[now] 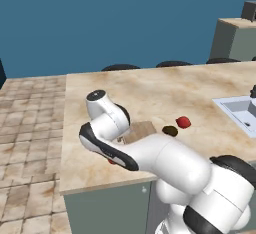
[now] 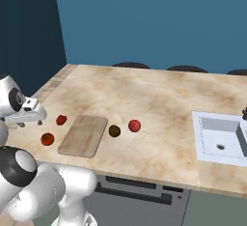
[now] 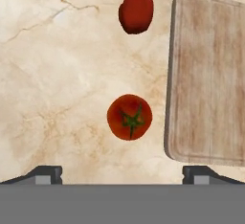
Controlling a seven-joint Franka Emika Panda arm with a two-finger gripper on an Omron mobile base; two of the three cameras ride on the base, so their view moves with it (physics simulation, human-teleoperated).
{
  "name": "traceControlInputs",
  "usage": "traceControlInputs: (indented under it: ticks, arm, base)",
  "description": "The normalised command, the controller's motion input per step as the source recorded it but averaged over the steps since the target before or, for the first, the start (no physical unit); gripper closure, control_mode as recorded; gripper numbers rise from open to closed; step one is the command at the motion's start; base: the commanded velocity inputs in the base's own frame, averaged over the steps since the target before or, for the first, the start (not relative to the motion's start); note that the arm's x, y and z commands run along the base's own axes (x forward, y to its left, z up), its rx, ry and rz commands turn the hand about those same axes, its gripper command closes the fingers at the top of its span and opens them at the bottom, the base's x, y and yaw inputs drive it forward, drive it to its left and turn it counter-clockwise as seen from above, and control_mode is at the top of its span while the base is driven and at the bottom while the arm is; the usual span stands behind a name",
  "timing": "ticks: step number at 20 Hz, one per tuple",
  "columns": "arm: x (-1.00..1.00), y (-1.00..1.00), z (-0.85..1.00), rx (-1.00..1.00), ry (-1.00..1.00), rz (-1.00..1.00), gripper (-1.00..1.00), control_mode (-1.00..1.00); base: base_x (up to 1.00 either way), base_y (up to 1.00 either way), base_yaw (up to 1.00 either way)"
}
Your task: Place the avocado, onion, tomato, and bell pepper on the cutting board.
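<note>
Tomato (image 3: 129, 117) on the counter, centred under the tool (image 3: 122, 173) (wide open, empty).

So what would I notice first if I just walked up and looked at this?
Probably the orange-red round tomato with its green stem, lying on the marble counter right under the robot's open jaws. Beside it is the light tan wooden cutting board, with nothing on it yet, and the small deep-red bell pepper a little further along. On the board's other side sit the dark olive avocado and the crimson round onion.
</note>
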Motion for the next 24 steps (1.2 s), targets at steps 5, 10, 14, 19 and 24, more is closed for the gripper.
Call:
traceControlInputs:
  ticks: [5,10,14,19,24]
  arm:
    - [0.09,-0.03,-0.26,0.00,0.06,-0.01,-1.00,-1.00]
    - [0.03,-0.06,-0.25,0.00,0.01,-0.02,-1.00,-1.00]
    - [0.06,-0.12,-0.26,0.00,0.00,-0.01,-1.00,-1.00]
    - [0.16,-0.07,-0.23,0.00,0.00,0.00,-1.00,-1.00]
    - [0.11,-0.06,-0.17,0.00,0.00,0.00,-1.00,-1.00]
  base:
    - [0.00,0.00,0.00]
    - [0.00,0.00,0.00]
    - [0.00,0.00,0.00]
    - [0.00,0.00,0.00]
    - [0.00,0.00,0.00]
